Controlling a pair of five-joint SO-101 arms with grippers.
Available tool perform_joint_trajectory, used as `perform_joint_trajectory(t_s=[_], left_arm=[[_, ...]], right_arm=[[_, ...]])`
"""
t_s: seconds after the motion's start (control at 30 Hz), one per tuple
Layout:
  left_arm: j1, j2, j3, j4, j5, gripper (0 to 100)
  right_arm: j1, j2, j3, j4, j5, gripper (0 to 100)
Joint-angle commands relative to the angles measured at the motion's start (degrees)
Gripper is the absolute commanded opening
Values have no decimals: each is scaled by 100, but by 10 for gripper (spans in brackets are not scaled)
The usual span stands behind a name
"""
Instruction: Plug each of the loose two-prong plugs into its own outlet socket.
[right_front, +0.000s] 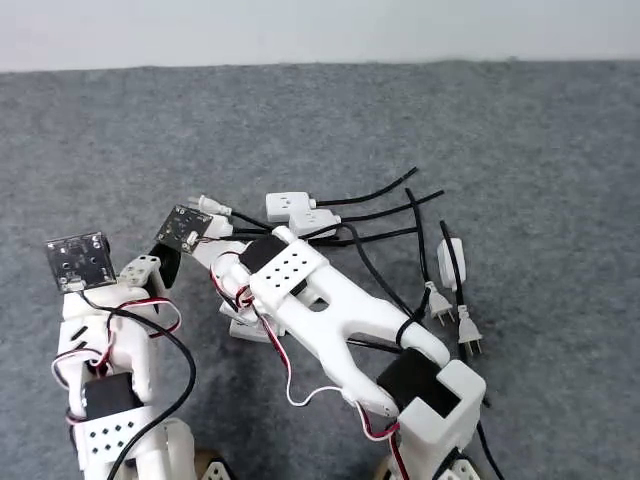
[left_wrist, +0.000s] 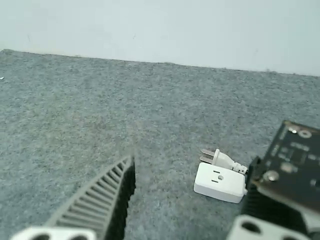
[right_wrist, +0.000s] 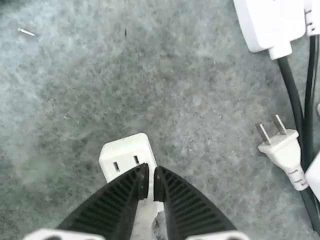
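On the grey bench (right_front: 520, 130), the right end effector (right_wrist: 151, 176) is clamped on a white plug at a white socket (right_wrist: 125, 156). Its fingers (right_wrist: 115, 200) are nearly together and the socket's two slots face up. Near that socket lies another white plug (right_wrist: 280, 147), flat on the bench with its prongs bare and in no outlet. Beyond the plug, two more sockets (right_front: 290, 205) sit side by side, touching. Their black cables (right_front: 385, 192) fan out toward the right side of the bench. Farther right, past the right arm (right_front: 340, 315), two other plugs (right_front: 437, 302) on black cables lie loose with their prongs free, close to another white socket. The left end effector (left_wrist: 125, 175) hangs over a bare patch of bench on the left, short of the held plug and the other white plug. Its fingers are wide apart.
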Motion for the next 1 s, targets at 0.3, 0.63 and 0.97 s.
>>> perform_joint_trajectory(t_s=[0.3,0.63,0.97], left_arm=[[0,-44,-347,-26,62,349],[0,-44,-338,-26,62,349],[9,-35,-330,-26,62,349]], right_arm=[[145,-48,-18,-40,-9,13],[1402,-57,-1407,1156,-563,210],[1288,-338,-1538,1525,-510,214]])
